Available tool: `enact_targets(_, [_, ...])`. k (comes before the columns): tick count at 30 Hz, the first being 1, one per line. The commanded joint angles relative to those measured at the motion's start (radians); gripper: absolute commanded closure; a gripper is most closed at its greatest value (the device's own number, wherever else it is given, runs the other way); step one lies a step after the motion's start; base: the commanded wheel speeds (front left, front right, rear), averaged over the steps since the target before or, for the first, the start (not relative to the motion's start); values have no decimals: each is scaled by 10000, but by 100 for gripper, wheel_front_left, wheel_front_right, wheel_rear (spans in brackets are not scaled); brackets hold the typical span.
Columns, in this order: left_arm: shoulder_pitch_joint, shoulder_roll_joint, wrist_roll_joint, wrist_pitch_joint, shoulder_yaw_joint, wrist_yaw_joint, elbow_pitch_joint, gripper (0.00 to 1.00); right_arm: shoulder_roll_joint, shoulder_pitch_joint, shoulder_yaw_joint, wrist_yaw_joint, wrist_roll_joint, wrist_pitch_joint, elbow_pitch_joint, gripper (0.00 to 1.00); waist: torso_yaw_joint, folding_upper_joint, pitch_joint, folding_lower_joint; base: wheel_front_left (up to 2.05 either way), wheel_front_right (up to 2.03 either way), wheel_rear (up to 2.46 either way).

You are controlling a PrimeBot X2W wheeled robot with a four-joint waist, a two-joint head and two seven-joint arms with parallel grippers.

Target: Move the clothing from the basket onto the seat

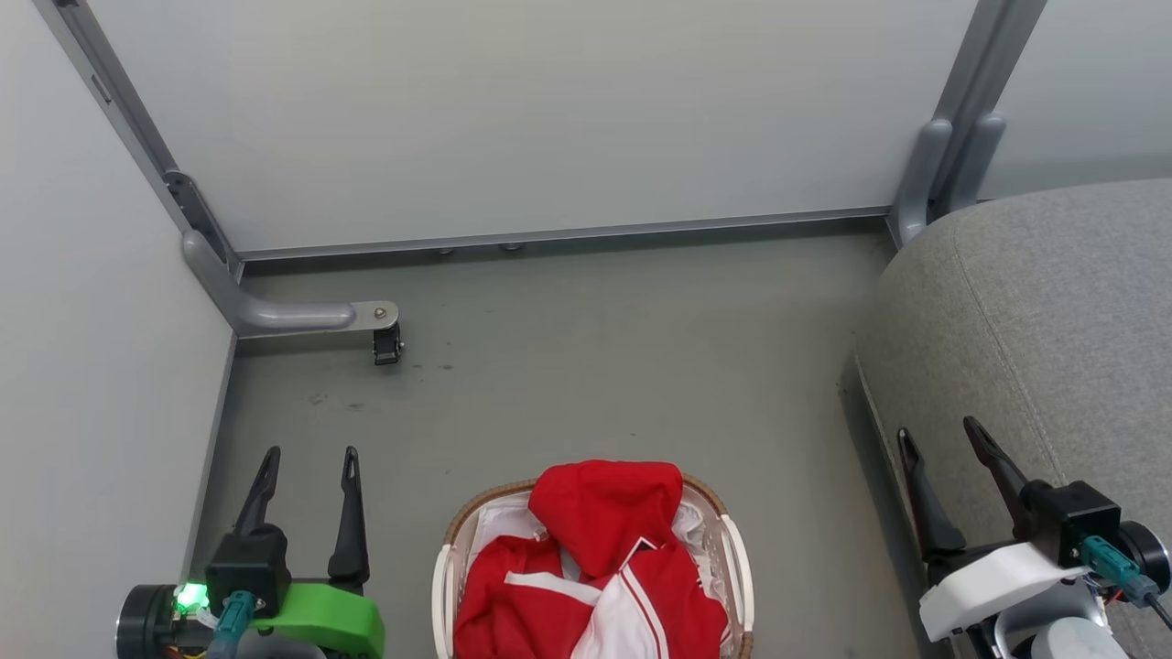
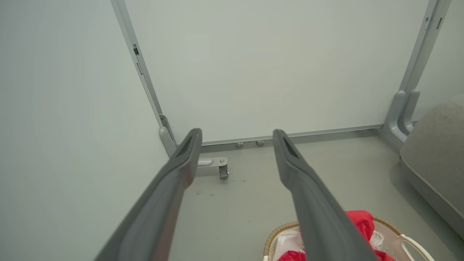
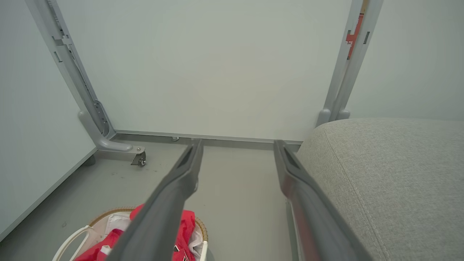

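- The bright red soft fabric clothing [image 1: 604,549], with white panels and thin red-and-white striped trim, lies heaped in the oval cream-white plastic basket [image 1: 446,586] with the brown woven rim. You find it at the bottom middle of the head view, its top fold rising above the rim.
- A white fabric liner [image 1: 494,526] shows between the clothing and the far side of the rim.
- The basket stands on the dull grey floor [image 1: 595,366], between your two hands. The head view's bottom edge cuts off its near part.
- The large grey fabric-upholstered seat [image 1: 1053,302], with a rounded edge and stitched seams, fills the right side of the head view. A strip of bare floor lies between it and the basket. All the clothing you can see is in the basket.
- Your left hand [image 1: 311,453] sits at the lower left on a green plastic mount [image 1: 325,618]. Its two long dark fingers are spread apart and grip nothing. It hangs over the floor to the left of the basket, near the pale side panel. Its wrist view shows the basket and red fabric at the lower right, partly behind one finger.
- Your right hand [image 1: 937,427] sits at the lower right on a white housing [image 1: 984,581], fingers likewise spread and empty. In the head view it lies across the seat's front edge. Its wrist view shows the seat to the right and the basket at the lower left.
- Pale grey-white partition panels [image 1: 531,119] in grey metal frames close off the far and left sides.
- A small black caster [image 1: 386,346] on a grey metal foot rests on the floor near the far left corner.
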Motion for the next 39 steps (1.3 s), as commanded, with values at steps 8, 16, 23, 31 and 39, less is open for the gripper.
enact_targets(8, [-525, -150, -18, -25, -239, -258, 380, 0, -51, -516, 22, -1, 107, -49, -339, 0, -315, 0, 1127, 0, 0, 0, 0])
enact_targets(16, [-1514, -208, -288, -25, -799, -438, 1219, 0, -83, -1334, 340, -1, 393, -49, -609, 0, -917, 0, 2641, 0, 0, 0, 0])
enact_targets(23, [-2450, -197, 28, -24, -1557, -608, 2482, 0, -34, -2000, 822, -1, 574, -49, -959, 0, -1476, 0, 3863, 0, 0, 0, 0])
enact_targets(31, [-3792, -159, 437, -27, -2320, -713, 4493, 0, 181, -2614, 1201, -3, 732, -49, -1383, 0, -1943, 0, 5199, 0, 0, 0, 0])
enact_targets(39, [-5298, -158, 891, -25, -3157, -750, 7058, 0, 286, -3005, 1553, -3, 786, -49, -1492, 0, -2162, 0, 6243, 0, 0, 0, 0])
